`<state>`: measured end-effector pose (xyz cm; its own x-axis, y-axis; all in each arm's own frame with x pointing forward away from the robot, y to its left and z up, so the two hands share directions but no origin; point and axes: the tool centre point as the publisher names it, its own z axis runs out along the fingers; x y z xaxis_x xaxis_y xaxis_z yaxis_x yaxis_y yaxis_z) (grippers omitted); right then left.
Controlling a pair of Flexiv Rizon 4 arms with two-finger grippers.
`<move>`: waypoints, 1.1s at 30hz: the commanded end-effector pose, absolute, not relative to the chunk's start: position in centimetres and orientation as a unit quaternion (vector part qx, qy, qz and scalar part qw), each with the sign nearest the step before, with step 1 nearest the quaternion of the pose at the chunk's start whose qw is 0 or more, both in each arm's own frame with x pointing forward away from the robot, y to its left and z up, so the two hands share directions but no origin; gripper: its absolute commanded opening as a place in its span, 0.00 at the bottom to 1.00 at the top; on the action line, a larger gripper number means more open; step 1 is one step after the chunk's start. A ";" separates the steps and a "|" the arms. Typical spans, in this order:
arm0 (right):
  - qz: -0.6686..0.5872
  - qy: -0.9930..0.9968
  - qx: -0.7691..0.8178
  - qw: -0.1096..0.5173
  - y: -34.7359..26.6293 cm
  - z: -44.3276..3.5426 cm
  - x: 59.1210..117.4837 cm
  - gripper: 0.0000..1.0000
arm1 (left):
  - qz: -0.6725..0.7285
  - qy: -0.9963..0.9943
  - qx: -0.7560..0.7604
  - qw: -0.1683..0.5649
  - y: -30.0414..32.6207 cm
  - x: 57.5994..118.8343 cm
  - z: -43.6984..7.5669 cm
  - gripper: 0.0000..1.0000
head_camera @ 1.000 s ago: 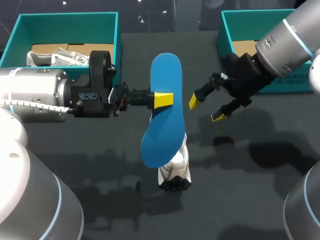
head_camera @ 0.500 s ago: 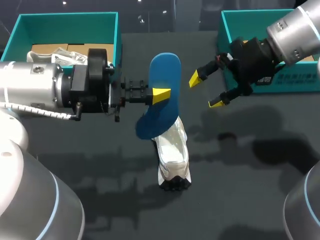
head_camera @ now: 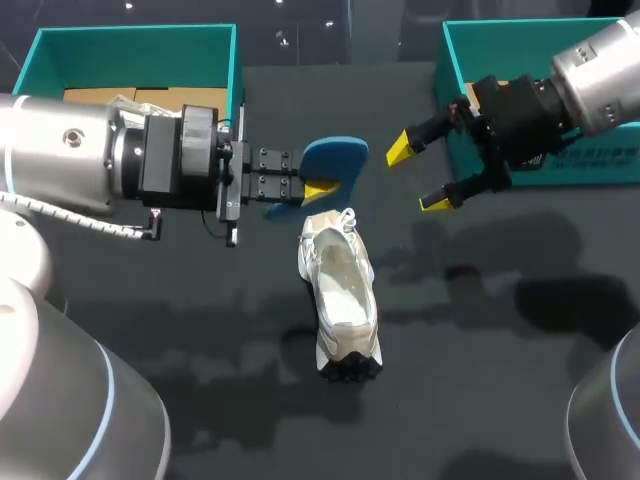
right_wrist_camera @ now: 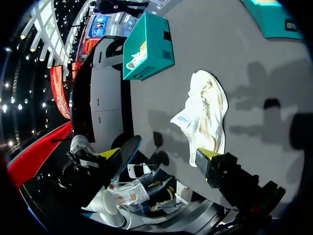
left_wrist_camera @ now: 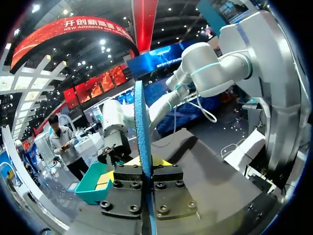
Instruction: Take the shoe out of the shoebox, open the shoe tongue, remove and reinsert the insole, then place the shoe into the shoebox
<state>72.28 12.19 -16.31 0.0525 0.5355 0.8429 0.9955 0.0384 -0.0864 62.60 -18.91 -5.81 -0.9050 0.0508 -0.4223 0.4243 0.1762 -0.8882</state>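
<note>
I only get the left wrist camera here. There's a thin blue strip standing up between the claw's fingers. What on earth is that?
Observer: From above it is a flat blue insole, edge-on in your view. The left claw is shut on it.
Operator: And where is the shoe?
Observer: The white shoe lies on the dark table, its laces toward the insole and apart from it.
Operator: What about the other arm?
Observer: The right claw hangs open and empty beside the right teal box.
</note>
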 end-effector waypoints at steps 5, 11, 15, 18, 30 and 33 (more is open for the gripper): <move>-0.344 -0.593 -0.611 0.395 12.2 -14.2 73.4 1.00 | -0.583 0.735 0.263 0.226 -19.3 64.2 -7.0 0.00; -0.356 -0.572 -0.616 0.408 12.5 -12.4 74.5 1.00 | -0.553 0.708 0.333 0.287 -19.4 65.6 -9.2 0.00; -0.374 -0.544 -0.611 0.436 12.6 -12.2 75.4 1.00 | -0.561 0.640 0.385 0.357 -19.3 66.0 -10.3 0.00; -0.388 -0.520 -0.610 0.455 12.3 -12.8 76.2 1.00 | -0.561 0.640 0.385 0.357 -19.3 66.0 -10.3 0.00; -0.388 -0.520 -0.610 0.455 12.3 -12.8 76.2 1.00 | -0.561 0.640 0.385 0.357 -19.3 66.0 -10.3 0.00; -0.391 -0.513 -0.613 0.457 12.6 -12.6 76.5 1.00 | -0.531 0.614 0.428 0.398 -19.4 66.3 -10.9 0.00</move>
